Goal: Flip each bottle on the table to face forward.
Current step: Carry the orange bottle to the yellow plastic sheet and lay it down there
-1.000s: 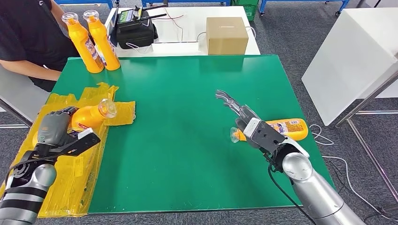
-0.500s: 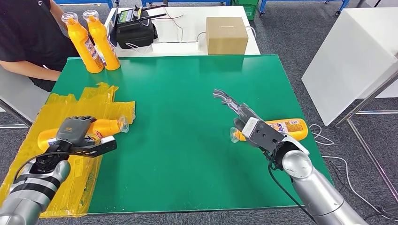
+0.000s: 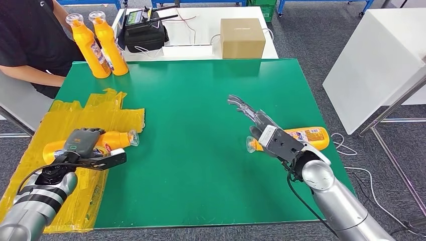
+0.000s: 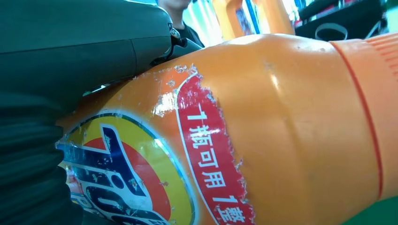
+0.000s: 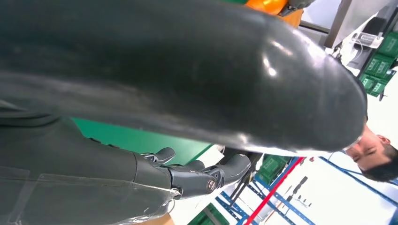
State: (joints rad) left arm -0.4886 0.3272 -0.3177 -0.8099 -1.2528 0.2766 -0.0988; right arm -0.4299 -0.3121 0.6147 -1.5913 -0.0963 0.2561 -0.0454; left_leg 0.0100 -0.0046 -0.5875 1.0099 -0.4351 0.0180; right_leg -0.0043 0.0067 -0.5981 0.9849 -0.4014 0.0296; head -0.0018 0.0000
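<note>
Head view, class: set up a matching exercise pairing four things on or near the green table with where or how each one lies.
Things:
1. bottle under the left hand
2. bottle beside the right hand
3. two upright bottles
4. cardboard box

Places:
A. white table behind
B. far left corner
C. lying on yellow plastic sheet
D. lying near the green table's right edge

Pairs: 1-C, 2-D, 3-B, 4-A

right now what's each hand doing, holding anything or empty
Left hand: grips the orange plastic bottle lying on the yellow sheet.
Right hand: open, fingers spread, holding nothing.
</note>
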